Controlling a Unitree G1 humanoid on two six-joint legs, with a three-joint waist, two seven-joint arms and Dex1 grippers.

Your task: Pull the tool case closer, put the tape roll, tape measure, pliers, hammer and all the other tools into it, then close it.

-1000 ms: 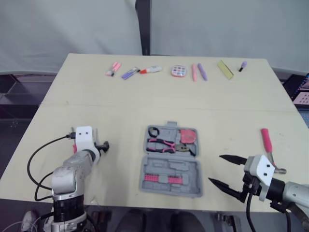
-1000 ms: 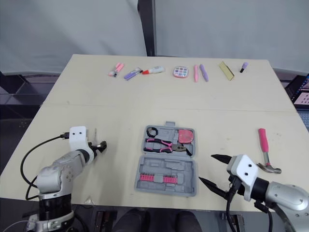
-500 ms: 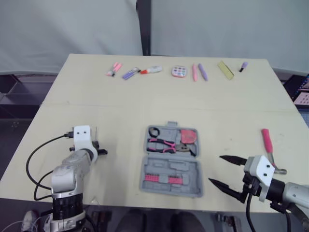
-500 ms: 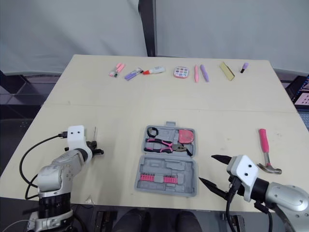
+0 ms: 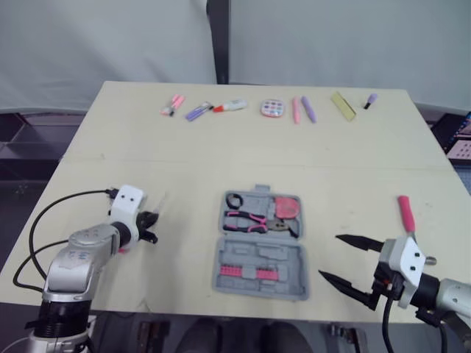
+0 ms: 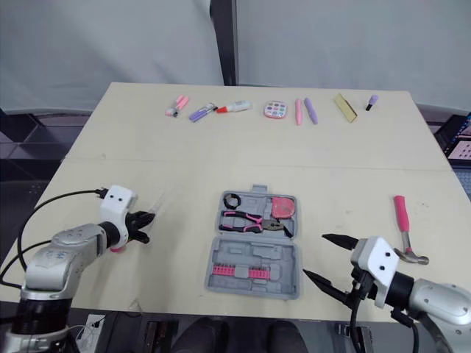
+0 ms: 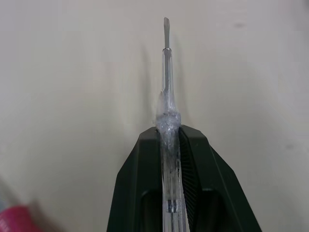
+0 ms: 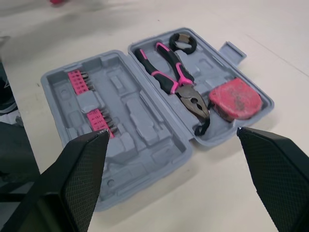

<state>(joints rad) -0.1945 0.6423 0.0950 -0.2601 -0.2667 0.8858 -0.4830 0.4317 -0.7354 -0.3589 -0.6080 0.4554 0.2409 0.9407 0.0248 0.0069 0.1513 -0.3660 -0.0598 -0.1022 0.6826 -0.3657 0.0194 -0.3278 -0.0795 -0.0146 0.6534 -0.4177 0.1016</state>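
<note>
- Left wrist view is showing the left gripper (image 7: 169,134) with its fingers (image 7: 140,183) clamping the clear handle of a screwdriver (image 7: 166,72). The flat tip is pointing away over the bare counter (image 7: 72,72); whether the shaft is touching the surface I cannot tell.
- The right gripper (image 5: 329,256) is hovering near the counter's front edge, its fingers spread wide and gripping nothing, just beside the right side of the tool case (image 8: 140,116).
- The tool case is lying open at the front middle of the counter, close to the robot, so the pulling step is looking done. A row of pink bits (image 8: 94,116) is sitting in its nearer half.
- The pliers (image 8: 178,87), tape roll (image 8: 183,42) and tape measure (image 8: 235,99) are resting in the farther half, so those three are looking finished.
- The hammer (image 5: 405,215) is lying on the counter outside the case, to its right, beyond the right gripper and apart from its fingers. Packing the hammer, the screwdriver and the other pink tool lying at the left and shutting the lid are looking like the work left.
- A row of small items (image 5: 268,109) is lying along the far edge, well apart from both grippers.
</note>
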